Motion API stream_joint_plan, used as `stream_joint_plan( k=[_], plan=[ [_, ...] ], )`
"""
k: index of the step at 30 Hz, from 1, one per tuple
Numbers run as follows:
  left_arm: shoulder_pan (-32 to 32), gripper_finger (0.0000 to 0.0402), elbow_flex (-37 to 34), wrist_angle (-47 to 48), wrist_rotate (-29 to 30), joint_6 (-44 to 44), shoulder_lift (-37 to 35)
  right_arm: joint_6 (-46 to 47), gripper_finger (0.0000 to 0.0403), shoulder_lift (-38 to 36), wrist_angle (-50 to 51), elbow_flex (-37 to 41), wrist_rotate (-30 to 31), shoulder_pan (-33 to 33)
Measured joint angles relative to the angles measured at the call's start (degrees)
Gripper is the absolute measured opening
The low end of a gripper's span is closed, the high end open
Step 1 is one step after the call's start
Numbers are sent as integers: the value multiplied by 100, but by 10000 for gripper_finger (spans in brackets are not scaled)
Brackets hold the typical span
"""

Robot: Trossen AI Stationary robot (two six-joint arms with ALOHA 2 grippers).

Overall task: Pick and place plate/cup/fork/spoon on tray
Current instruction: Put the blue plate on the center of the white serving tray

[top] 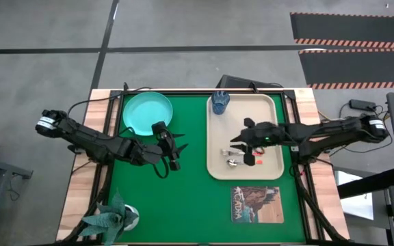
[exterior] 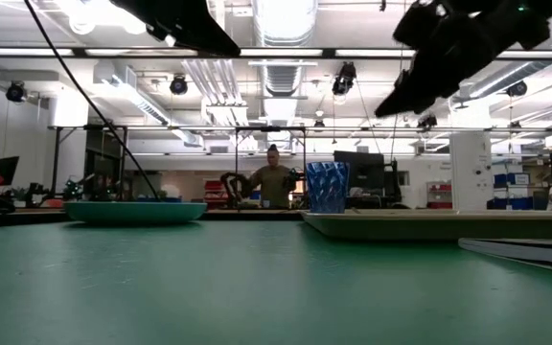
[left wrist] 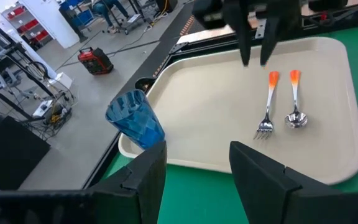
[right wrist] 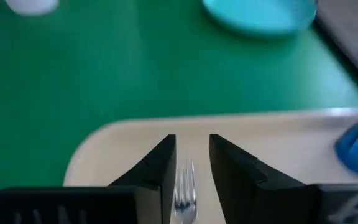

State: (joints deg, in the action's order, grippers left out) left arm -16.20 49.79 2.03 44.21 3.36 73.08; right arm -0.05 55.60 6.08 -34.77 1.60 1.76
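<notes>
Plate (top: pixel 147 113) on tabletop beside left gripper (top: pixel 172 152), jaws apart: likely rigid, light, slick; pinch raised rim. Right gripper (top: pixel 241 141) jaws apart over fork (top: pixel 233 150).

- The picture card (top: pixel 256 203), lying on the desk (top: pixel 183 198) near its front edge just beside the tray's (top: pixel 214 137) front rim, carries white lettering along its left side. It seems to read "ACADIA", though the letters are too small to be sure.
- Nothing else in any view can be read, neither on the room's far walls nor on its equipment.
</notes>
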Motion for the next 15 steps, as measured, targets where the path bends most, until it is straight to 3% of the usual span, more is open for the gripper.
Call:
stream_joint_plan(
  k=[10, 15],
  plan=[
    [13, 162, -32, -6, 0, -3, 0, -662, 44, -1085, -1527, 917, 2, 0],
    [21, 162, -32, -9, 0, -9, 0, -693, 21, -1294, -1757, 1207, 0, 0]
  ],
)
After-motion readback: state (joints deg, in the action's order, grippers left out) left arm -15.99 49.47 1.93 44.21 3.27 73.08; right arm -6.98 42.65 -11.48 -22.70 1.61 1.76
